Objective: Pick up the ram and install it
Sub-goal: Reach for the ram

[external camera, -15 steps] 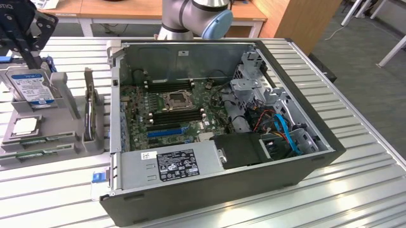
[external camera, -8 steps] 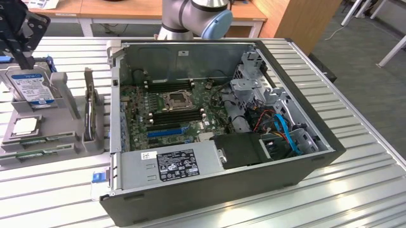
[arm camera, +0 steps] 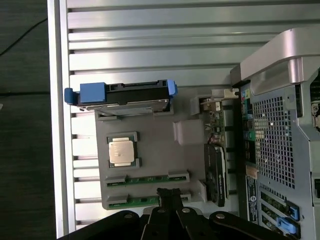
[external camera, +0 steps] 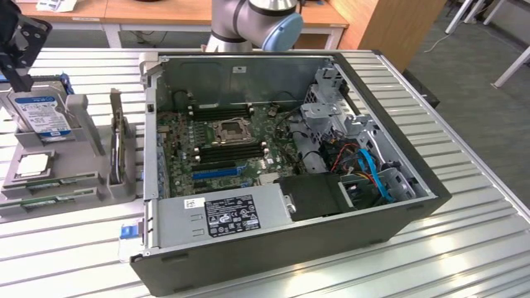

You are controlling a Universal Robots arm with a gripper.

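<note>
In the wrist view the gripper (arm camera: 169, 194) is showing its 2 fingers pressed together and empty. In the picture its fingertips are overlapping one of 2 ram sticks (arm camera: 147, 178), which are lying flat in parallel slots, one beside the other, on a gray holder (arm camera: 150, 150). A square silver processor (arm camera: 122, 151) is sitting on the same holder just beside the sticks, a hard drive (arm camera: 125, 97) with blue rails is standing beyond it, and the perforated rear panel of a computer case (arm camera: 280, 135) is standing beside the holder. In the exterior view the gripper is hovering at the upper left of the frame, above the upright hard drive and apart from the ram sticks, which are lying at the lower left of the frame. The open computer case is occupying the middle of the frame on a slatted metal table (external camera: 463, 248), its motherboard (external camera: 223, 143) facing up, and the arm (external camera: 248, 18) is rising behind it at the top.
</note>
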